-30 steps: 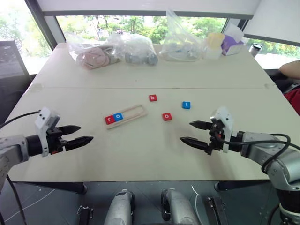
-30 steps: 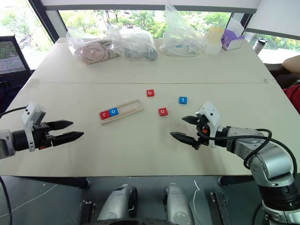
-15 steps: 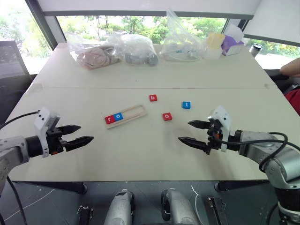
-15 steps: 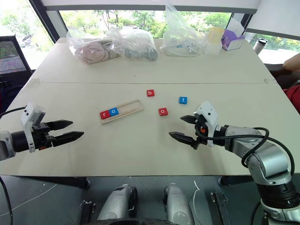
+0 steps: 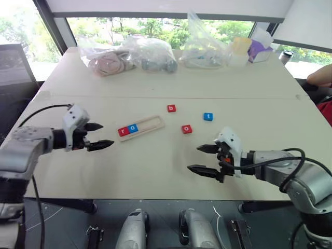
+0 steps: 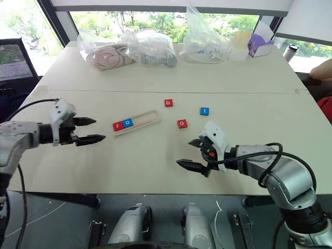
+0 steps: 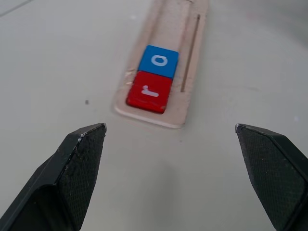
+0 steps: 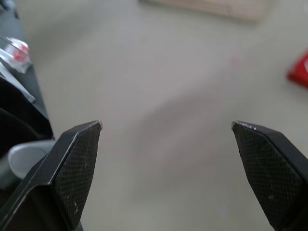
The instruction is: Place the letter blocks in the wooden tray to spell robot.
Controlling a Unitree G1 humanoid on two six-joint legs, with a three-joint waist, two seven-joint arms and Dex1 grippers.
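The left hand [image 5: 98,136] hangs open and empty over the pale surface [image 5: 155,161], just left of the wooden tray [image 5: 141,127]. The tray lies slanted, with a red r block [image 5: 123,131] and a blue o block [image 5: 134,128] touching side by side at its left end. To its right, loose on the surface, lie a red b block [image 5: 171,108], a red o block [image 5: 187,128] and a blue t block [image 5: 208,116], each apart. Nearer and right, the right hand [image 5: 199,158] is open, holding nothing.
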